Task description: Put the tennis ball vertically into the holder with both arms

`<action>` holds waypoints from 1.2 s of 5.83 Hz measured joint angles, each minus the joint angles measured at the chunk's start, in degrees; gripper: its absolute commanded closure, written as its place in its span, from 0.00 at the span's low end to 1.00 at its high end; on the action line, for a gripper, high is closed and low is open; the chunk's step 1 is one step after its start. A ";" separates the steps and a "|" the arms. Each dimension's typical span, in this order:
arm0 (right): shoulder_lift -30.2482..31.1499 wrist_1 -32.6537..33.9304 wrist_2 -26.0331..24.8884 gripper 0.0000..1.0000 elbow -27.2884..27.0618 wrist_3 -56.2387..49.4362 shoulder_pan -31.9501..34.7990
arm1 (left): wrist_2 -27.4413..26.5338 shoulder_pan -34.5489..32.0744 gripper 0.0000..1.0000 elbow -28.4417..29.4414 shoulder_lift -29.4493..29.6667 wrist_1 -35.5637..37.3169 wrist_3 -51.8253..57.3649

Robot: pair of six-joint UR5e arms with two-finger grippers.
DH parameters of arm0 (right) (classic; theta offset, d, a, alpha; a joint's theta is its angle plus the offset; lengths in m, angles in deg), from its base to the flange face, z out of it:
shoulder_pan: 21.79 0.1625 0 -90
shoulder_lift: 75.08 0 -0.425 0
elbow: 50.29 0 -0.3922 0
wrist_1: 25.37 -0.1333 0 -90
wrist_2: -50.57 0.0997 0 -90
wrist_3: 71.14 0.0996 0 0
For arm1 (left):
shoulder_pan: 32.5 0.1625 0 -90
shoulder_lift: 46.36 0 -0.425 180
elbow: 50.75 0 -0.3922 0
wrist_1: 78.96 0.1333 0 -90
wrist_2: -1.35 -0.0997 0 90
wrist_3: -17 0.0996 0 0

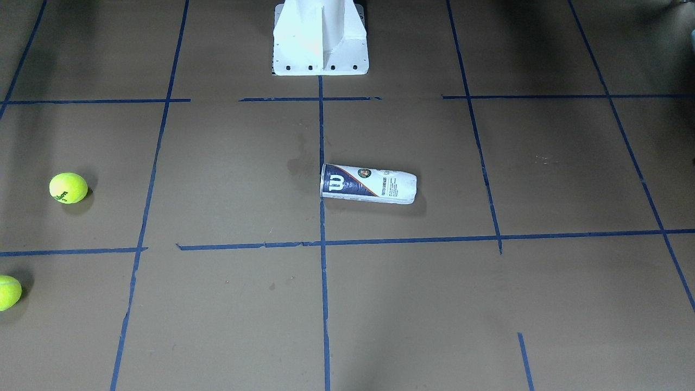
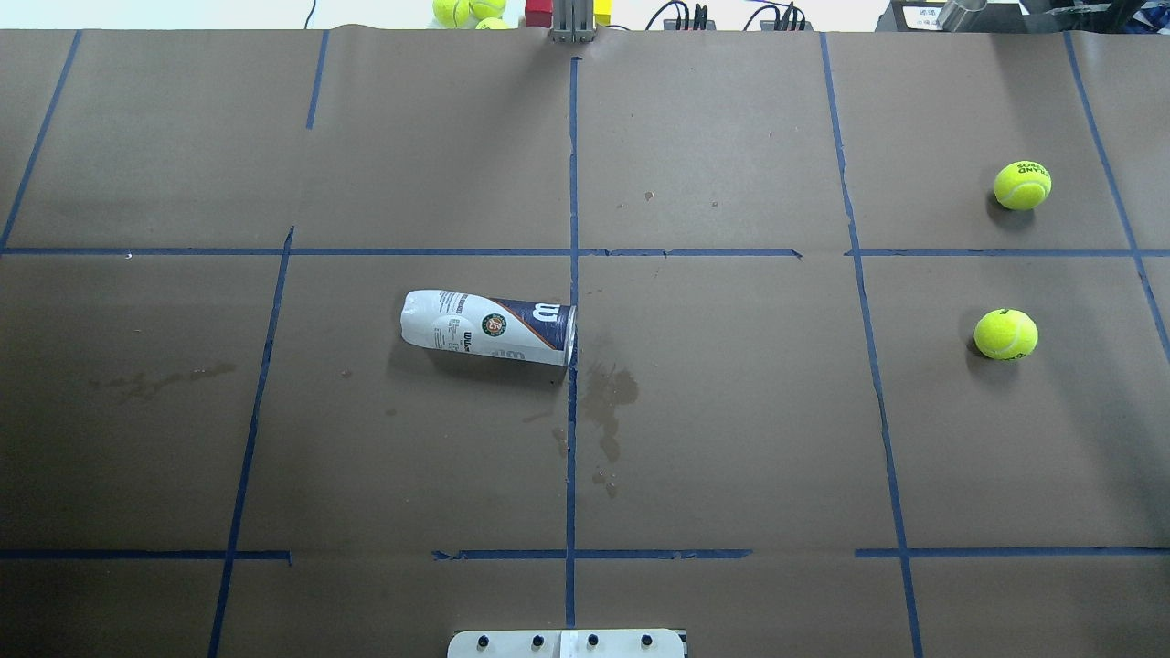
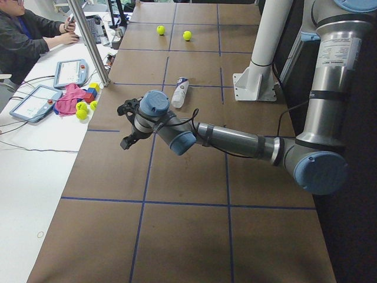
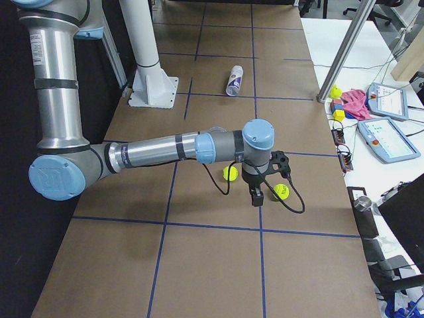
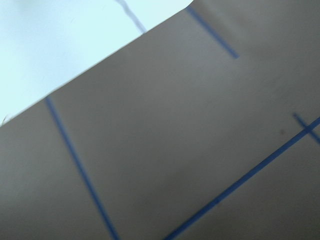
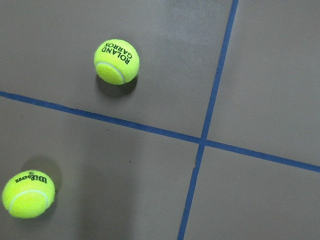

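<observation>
Front-facing cam first: the holder (image 1: 368, 183) is lying flat on its side on the brown table (image 1: 543, 304), roughly mid-table. Its navy end is right at the centre line of blue tape (image 1: 323, 282) and its white end points toward my left side. It's out in front of the white pedestal base (image 1: 320, 38), well apart from it. The Wilson ball (image 1: 68, 188) sits way over on my right side, and the Roland Garros ball (image 1: 8, 292) is further out from the base, half cut off by the frame edge. Overhead, same deal: the holder (image 2: 489, 326) is on its side just left of the centre tape. The Roland Garros ball (image 2: 1022, 185) and Wilson ball (image 2: 1005, 334) are far off to the right with a tape line running between them. Left side cam: my left arm (image 3: 235, 141) is stretched out high over the table, and my left gripper (image 3: 125, 127) hovers above the paper, well apart from the holder (image 3: 180, 92). It's open. A person (image 3: 23, 41) sits at the white desk (image 3: 35, 177) beside the table. Right side cam: my right arm (image 4: 159, 149) reaches out and my right gripper (image 4: 257, 195) points straight down. It hangs near both balls and seems to touch neither, and its jaws are open too. The left wrist cam is just blurry brown paper, tape lines and a bit of the white desk. The right wrist cam looks down on the Roland Garros ball (image 6: 116, 61) and Wilson ball (image 6: 27, 194), with tape between them.
</observation>
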 measured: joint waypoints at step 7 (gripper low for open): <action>1.00 -0.81 0.01 0.00 0.19 0.34 -0.01 | -0.50 29.97 0.01 -5.62 24.60 0.36 -11.44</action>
